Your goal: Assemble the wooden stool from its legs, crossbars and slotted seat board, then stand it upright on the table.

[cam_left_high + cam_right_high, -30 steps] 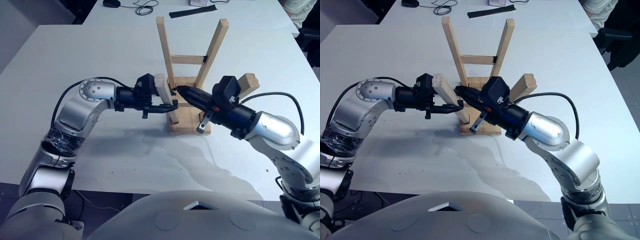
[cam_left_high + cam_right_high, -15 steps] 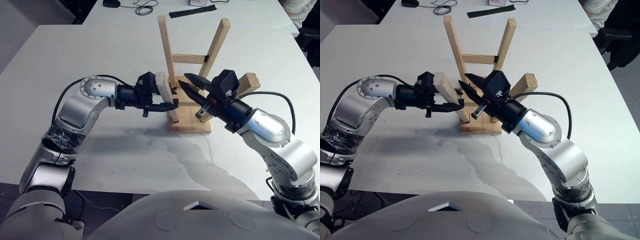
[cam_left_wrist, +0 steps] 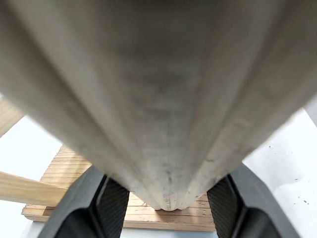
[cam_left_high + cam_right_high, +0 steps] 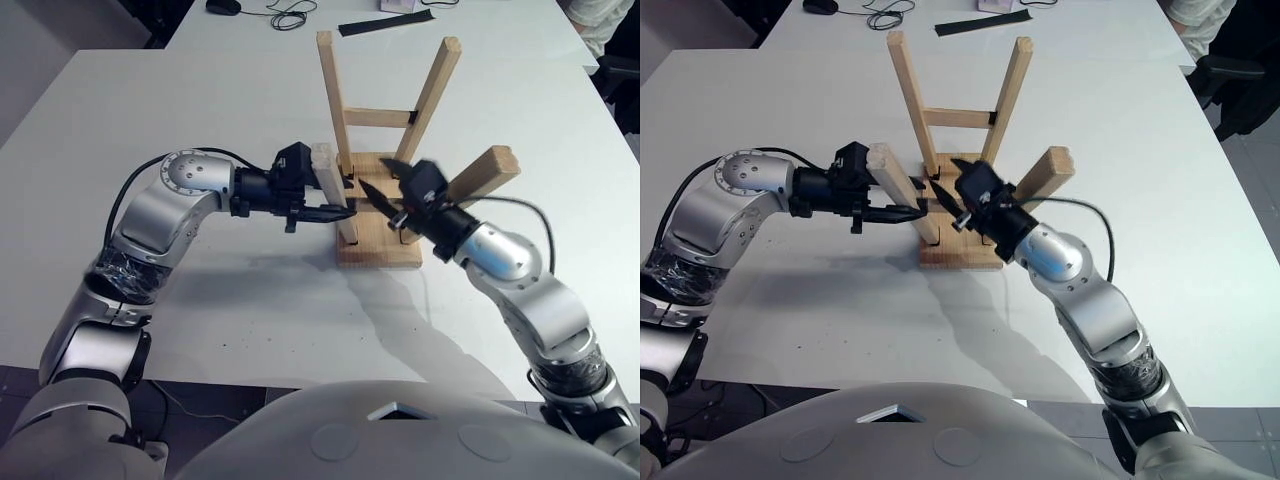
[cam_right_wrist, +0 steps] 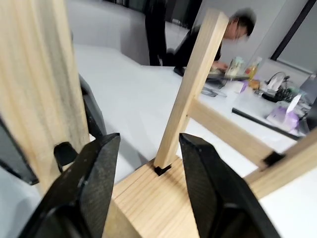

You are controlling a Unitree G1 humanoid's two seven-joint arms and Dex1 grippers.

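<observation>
A: Stool (image 4: 378, 118) position?

B: Upside down on the white table (image 4: 200, 100). Seat board (image 4: 380, 256) lies flat on the tabletop with the legs pointing up.

A: Legs, one by one?

B: Far-left leg (image 4: 333, 100) and far-right leg (image 4: 432, 95) both stand in the board, leaning slightly away from each other. They're joined by one crossbar (image 4: 960, 118). Near-left leg (image 4: 328, 180) stands at the board's near-left corner, roughly upright. Fourth leg (image 4: 485, 172) tilts hard out to the right, its lower end hidden behind the right arm.

A: Left gripper?

B: Left gripper (image 4: 340, 211) comes in from the left and is clamped on the near-left leg, around the middle of it, well above the board. In the left wrist view the leg sits between the two dark pads (image 3: 113, 208), with the board below.

A: Right gripper?

B: Right gripper (image 4: 378, 180) has its fingers spread apart and holds nothing. It's over the middle of the board, between the near-left leg and the tilted leg. The right wrist view shows the far-left leg's foot in its slot, framed between the two fingers (image 5: 86, 183). They don't touch the board.

A: Anything else?

B: Black strip (image 4: 385, 22) on the far table, well apart from the stool.
</observation>
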